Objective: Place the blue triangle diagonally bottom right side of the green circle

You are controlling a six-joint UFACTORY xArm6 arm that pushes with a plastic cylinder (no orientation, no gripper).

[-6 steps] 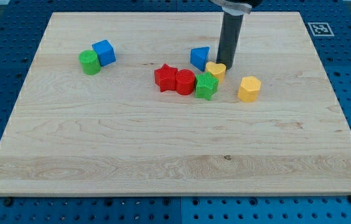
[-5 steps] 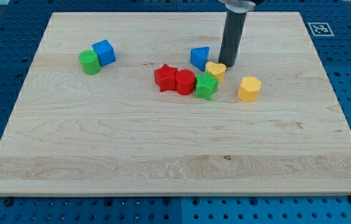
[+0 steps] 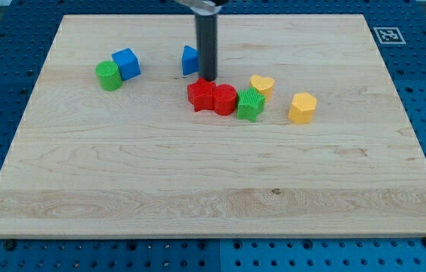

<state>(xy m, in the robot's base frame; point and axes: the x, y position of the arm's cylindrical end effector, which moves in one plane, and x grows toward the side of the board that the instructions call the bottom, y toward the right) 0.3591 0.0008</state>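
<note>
The blue triangle [image 3: 189, 60] lies near the top middle of the board, partly hidden behind my rod. My tip [image 3: 208, 78] is right against its right side, just above the red star [image 3: 200, 94]. The green circle [image 3: 109, 75] sits at the upper left, touching a blue cube [image 3: 127, 63] on its upper right. The blue triangle is well to the right of the green circle and slightly higher in the view.
A red block [image 3: 225, 99], a green star-like block [image 3: 250, 104] and a yellow heart [image 3: 262, 85] cluster right of the red star. A yellow hexagon [image 3: 302, 108] lies farther right. The wooden board [image 3: 213, 189] sits on a blue pegboard.
My tip has moved left from beside the yellow heart, and the blue triangle has slid left with it. The other blocks have not moved.
</note>
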